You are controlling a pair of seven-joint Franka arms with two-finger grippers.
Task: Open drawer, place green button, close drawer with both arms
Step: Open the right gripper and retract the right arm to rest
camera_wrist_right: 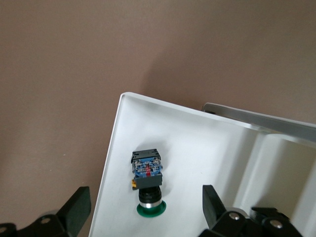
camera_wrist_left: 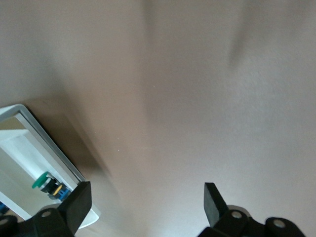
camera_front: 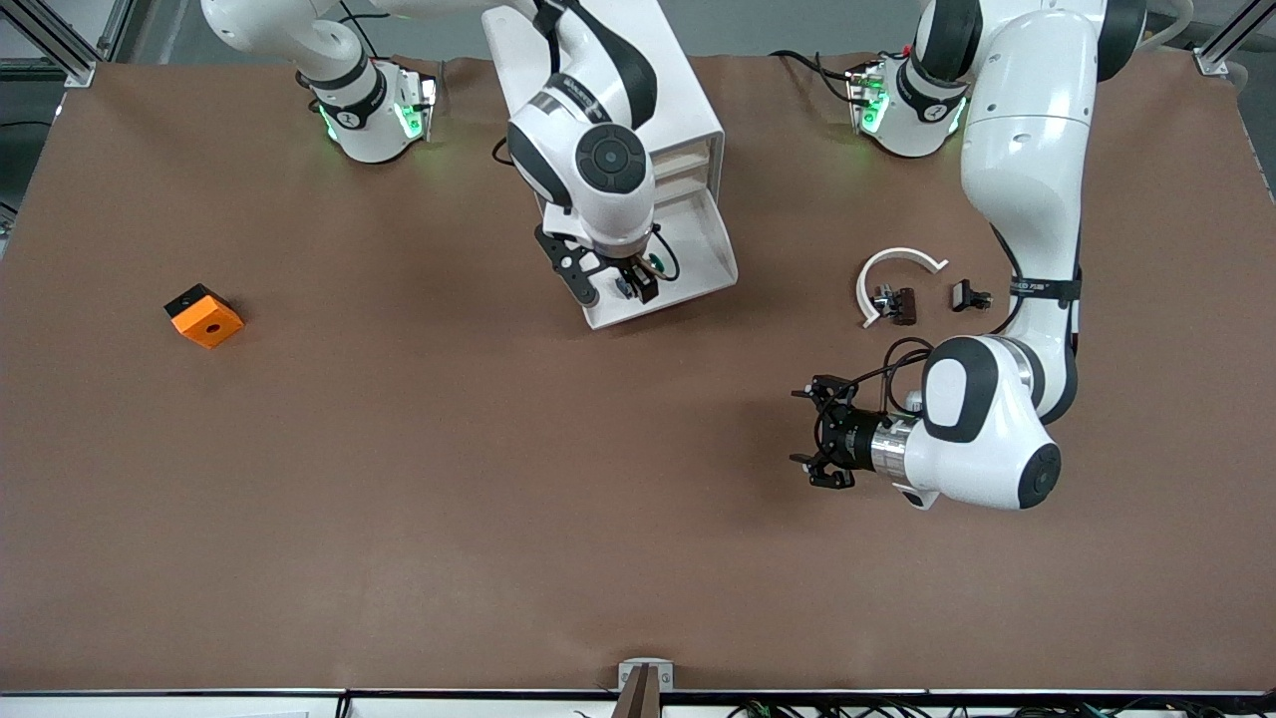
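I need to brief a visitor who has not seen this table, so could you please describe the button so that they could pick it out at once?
Start at the white drawer cabinet between the arms' bases; its lowest drawer is pulled open toward the front camera. The button lies in that drawer, under the open right gripper. Its round green cap on a dark blocky body sets it apart from the orange cube and the dark clip parts out on the table.

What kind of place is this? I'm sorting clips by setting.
Most likely a robotics lab bench: two white arms work over a table under plain brown covering, aluminium frame rails at its corners. The right claw is open over a white drawer holding a button; the left claw waits open.
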